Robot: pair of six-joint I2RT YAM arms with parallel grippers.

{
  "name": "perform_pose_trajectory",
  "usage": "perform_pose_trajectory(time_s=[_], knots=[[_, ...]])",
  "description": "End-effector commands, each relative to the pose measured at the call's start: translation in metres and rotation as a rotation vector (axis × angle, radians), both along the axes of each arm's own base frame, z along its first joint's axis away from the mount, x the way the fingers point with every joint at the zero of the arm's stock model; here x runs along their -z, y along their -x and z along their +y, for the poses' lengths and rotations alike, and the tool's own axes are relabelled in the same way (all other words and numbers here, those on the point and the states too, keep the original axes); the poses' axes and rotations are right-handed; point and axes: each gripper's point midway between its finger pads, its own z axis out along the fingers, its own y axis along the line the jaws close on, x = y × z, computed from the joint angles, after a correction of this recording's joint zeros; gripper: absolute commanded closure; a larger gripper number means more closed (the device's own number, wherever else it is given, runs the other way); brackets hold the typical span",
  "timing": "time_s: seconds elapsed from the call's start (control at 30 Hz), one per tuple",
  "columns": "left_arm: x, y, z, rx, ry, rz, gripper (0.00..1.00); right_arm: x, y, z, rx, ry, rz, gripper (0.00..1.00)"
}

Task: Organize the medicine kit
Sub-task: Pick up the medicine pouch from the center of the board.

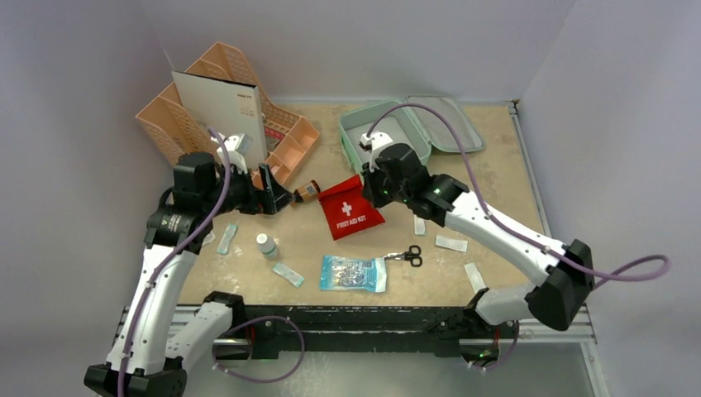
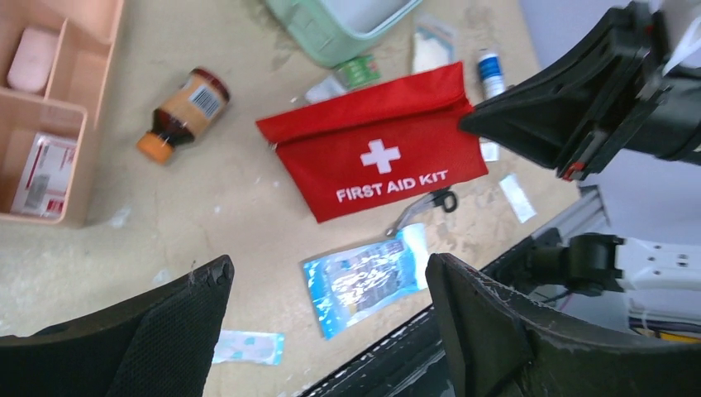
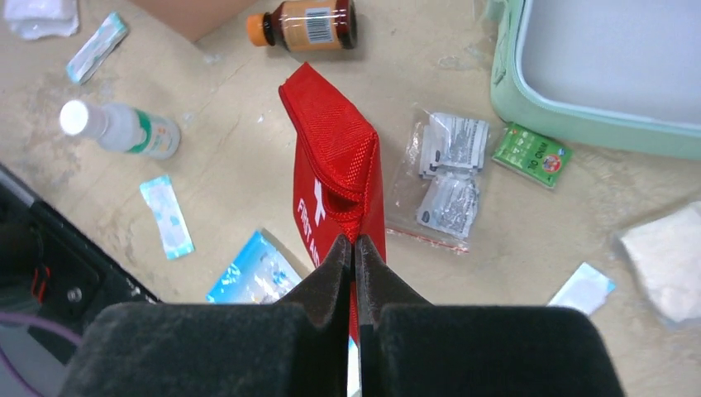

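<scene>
Red pouch (image 2: pixel 372 157), white cross and lettering; mint-green medicine kit (image 1: pixel 355 126), grey lining; peach organizer (image 1: pixel 165 124); amber bottle (image 2: pixel 183 112), orange cap; beige bench (image 1: pixel 496 182).

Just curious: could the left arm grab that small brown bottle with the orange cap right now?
Probably yes: the left gripper stands open high above the table, short of the brown bottle, with only open air between them.

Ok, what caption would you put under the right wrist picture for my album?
The right hand pinches the red first aid pouch near the open mint-green medicine kit.
</scene>
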Motion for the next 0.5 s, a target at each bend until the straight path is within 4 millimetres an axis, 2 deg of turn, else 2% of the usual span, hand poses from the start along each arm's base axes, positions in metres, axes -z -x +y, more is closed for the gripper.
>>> perform_pose_trajectory(time_s=[0.0,0.13,0.23,0.37,0.47], knots=[[-0.044,0.012,-0.015,0.115,0.049,-0.043,0.14,-0.032,0.020,-0.011,-0.203,0.065,-0.102,1.00],[-0.074,0.028,-0.028,0.227,0.104,-0.081,0.16,-0.039,0.044,-0.008,-0.397,0.058,-0.130,1.00],[-0.089,0.038,-0.033,0.290,0.115,-0.093,0.16,-0.056,0.064,0.001,-0.503,-0.024,-0.141,1.00],[-0.093,0.042,-0.040,0.346,0.138,-0.109,0.16,-0.084,0.086,0.012,-0.646,-0.140,-0.223,1.00],[-0.096,0.059,-0.057,0.508,0.256,-0.093,0.17,-0.101,0.110,0.016,-0.728,-0.231,-0.201,1.00]])
